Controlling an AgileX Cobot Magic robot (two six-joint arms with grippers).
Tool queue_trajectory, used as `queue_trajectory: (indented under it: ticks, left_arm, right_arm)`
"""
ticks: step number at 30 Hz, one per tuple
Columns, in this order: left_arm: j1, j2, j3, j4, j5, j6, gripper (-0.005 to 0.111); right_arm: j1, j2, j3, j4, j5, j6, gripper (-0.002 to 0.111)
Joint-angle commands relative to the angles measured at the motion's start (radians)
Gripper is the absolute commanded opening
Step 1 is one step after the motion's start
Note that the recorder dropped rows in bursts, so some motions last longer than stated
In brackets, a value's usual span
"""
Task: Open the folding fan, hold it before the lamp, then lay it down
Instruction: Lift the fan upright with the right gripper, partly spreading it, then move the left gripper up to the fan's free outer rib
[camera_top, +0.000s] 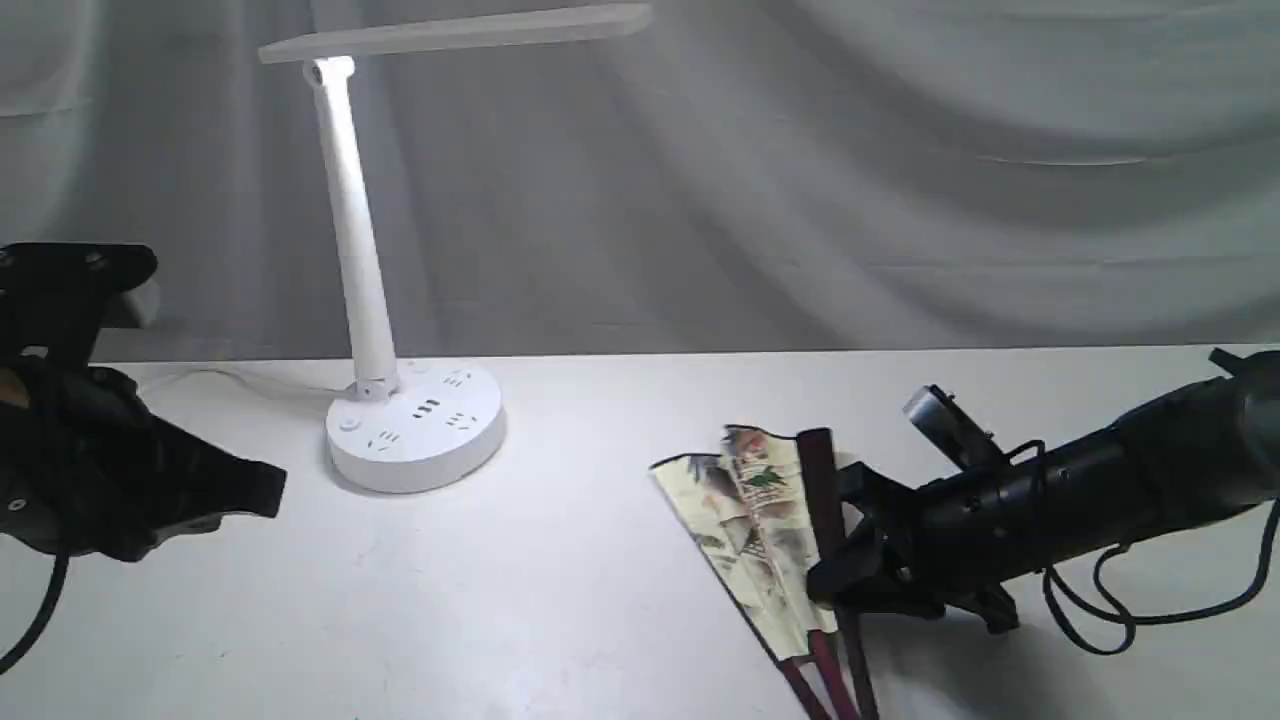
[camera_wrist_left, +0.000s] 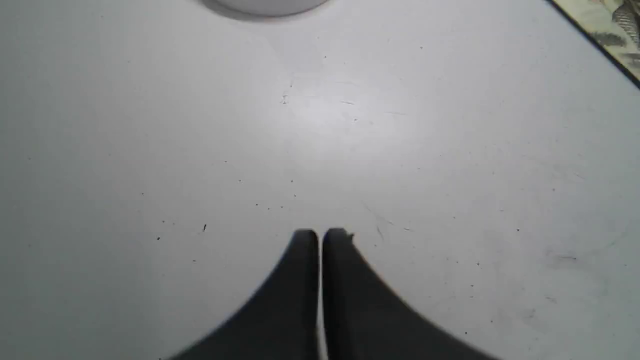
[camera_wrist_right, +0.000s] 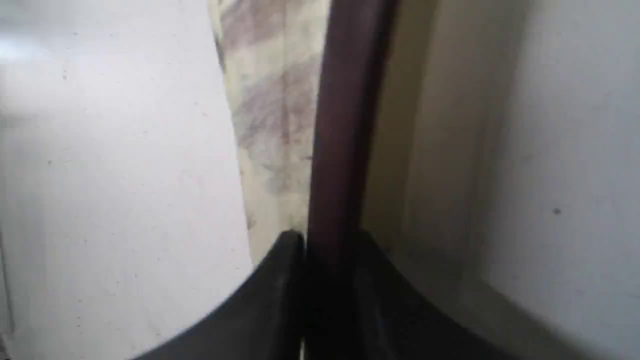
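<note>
The folding fan (camera_top: 762, 525) lies partly spread on the white table at the right front, its painted cream pleats to the left and a dark maroon guard (camera_top: 820, 500) to the right. My right gripper (camera_top: 840, 575) is closing on that guard; in the right wrist view the guard (camera_wrist_right: 345, 125) runs out from between the black fingers (camera_wrist_right: 280, 280), with pleats (camera_wrist_right: 272, 110) beside it. The white lamp (camera_top: 372, 300) stands at the back left, its light bar overhead. My left gripper (camera_wrist_left: 320, 235) is shut and empty, hovering over bare table at the far left (camera_top: 250, 490). A corner of the fan (camera_wrist_left: 612, 30) shows in the left wrist view.
The lamp's round base (camera_top: 415, 425) carries several sockets, and its white cord (camera_top: 230, 378) trails left along the table's back edge. A grey curtain (camera_top: 800, 170) hangs behind the table. Black cables (camera_top: 1120, 600) loop under the right arm.
</note>
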Motion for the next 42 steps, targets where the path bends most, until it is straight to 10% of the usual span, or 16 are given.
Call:
queue_trajectory:
  ticks: [1, 32, 42]
  left_arm:
    - [-0.006, -0.002, -0.007, -0.008, -0.046, 0.001, 0.000]
    - [-0.011, 0.040, 0.064, -0.074, -0.427, -0.007, 0.000]
    - [-0.153, 0.132, 0.108, -0.061, -0.594, -0.044, 0.000]
  right_arm:
    - [-0.003, -0.014, 0.005, 0.001, 0.020, -0.050, 0.000]
    - [-0.183, -0.350, 0.006, 0.093, 0.337, -0.019, 0.000]
    - [-0.183, -0.307, 0.006, 0.155, 0.337, -0.052, 0.000]
